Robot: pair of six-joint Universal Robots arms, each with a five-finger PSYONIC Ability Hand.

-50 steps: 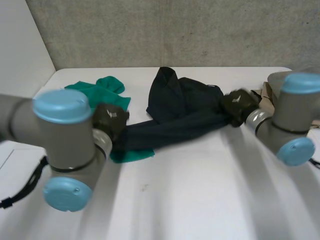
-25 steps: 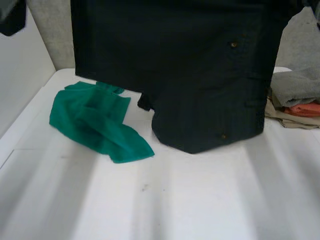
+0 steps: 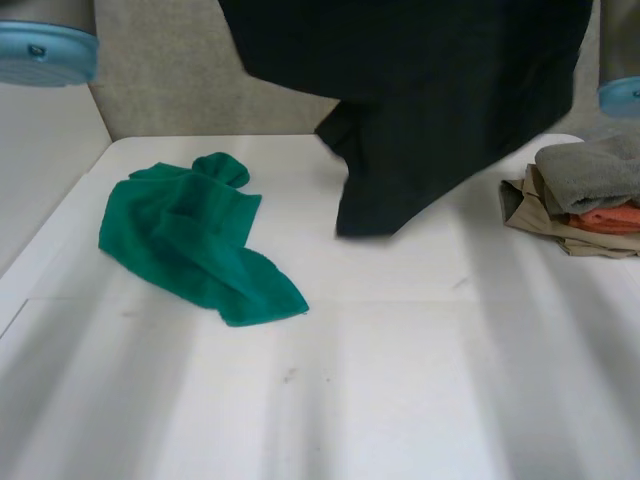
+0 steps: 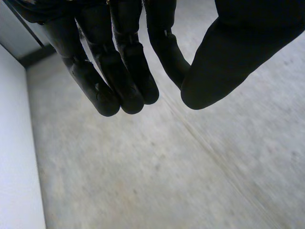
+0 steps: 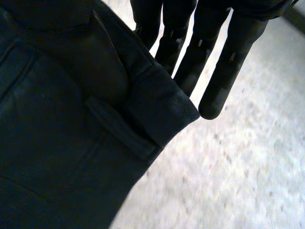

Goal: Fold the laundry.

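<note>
A folded stack sits at the right edge of the table, but the dark garment hangs unfolded in the air, waistband pinched in the right hand (of the left hand I cannot tell), and the green cloth lies crumpled.

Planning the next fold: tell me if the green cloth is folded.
Not folded: the green cloth lies crumpled in a loose heap on the white table.

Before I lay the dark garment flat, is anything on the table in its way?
Nothing visible in the middle of the table. The green cloth lies to the left, the folded pile at the right edge; the dark garment hangs in the air between them.
</note>
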